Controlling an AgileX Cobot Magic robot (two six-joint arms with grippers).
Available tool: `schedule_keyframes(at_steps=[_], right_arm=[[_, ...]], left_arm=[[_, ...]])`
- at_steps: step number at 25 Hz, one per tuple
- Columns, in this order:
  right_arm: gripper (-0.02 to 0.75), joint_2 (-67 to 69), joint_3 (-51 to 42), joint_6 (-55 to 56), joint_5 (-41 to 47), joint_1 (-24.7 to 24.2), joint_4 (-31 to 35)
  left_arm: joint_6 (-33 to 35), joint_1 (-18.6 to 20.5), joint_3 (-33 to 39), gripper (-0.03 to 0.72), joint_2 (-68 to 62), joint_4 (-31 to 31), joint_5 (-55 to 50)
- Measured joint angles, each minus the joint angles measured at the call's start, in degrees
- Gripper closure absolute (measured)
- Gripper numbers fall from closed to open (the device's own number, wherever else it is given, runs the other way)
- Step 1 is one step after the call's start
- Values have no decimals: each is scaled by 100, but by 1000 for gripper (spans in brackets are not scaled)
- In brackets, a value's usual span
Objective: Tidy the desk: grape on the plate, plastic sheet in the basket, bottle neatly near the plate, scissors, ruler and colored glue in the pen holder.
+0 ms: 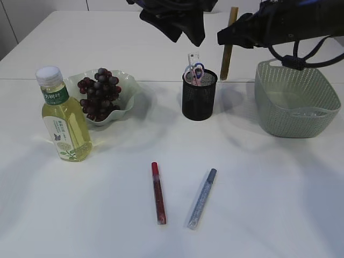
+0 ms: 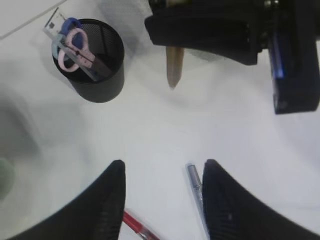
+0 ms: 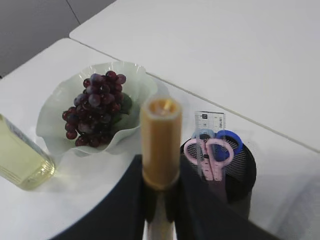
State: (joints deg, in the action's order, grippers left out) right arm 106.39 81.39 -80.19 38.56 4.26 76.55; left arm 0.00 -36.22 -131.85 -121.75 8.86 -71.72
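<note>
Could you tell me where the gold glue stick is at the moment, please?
The gold glue stick is off the table, held upright in the right gripper, in the exterior view above and just right of the pen holder, left of the basket.

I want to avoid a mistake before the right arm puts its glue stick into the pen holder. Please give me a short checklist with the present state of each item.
1. Right gripper holds the orange glue stick firmly: ok, jaws closed on it, stick upright.
2. Pen holder stands upright: ok.
3. Room inside the holder: ok, scissors and ruler sit to one side.
4. Stick directly above the opening: not ok, it hangs between holder and basket.
5. Left gripper clear of the path: cannot tell; it is open, empty.
6. Red glue pen and silver glue pen remaining: not ok, on the table.
</note>
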Motion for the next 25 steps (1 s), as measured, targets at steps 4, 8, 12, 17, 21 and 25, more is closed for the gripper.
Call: schedule_keyframes(at_steps=[4, 8, 12, 17, 21, 25], right_arm=[[592, 13, 240, -22, -341, 218, -526], [592, 103, 524, -35, -769, 323, -680], [592, 488, 915, -35, -1129, 385, -657], [591, 1082, 1497, -35, -1226, 521, -593], [591, 1446, 1794, -35, -1262, 550, -570], [592, 1601, 1816, -47, -1439, 550, -559]], left_arm=[[0, 0, 0, 320, 0, -251, 0], [0, 0, 0, 320, 0, -431, -10], [0, 0, 0, 320, 0, -639, -10], [0, 0, 0, 320, 0, -745, -10], [0, 0, 0, 320, 0, -809, -10], [0, 0, 0, 320, 0, -886, -10]])
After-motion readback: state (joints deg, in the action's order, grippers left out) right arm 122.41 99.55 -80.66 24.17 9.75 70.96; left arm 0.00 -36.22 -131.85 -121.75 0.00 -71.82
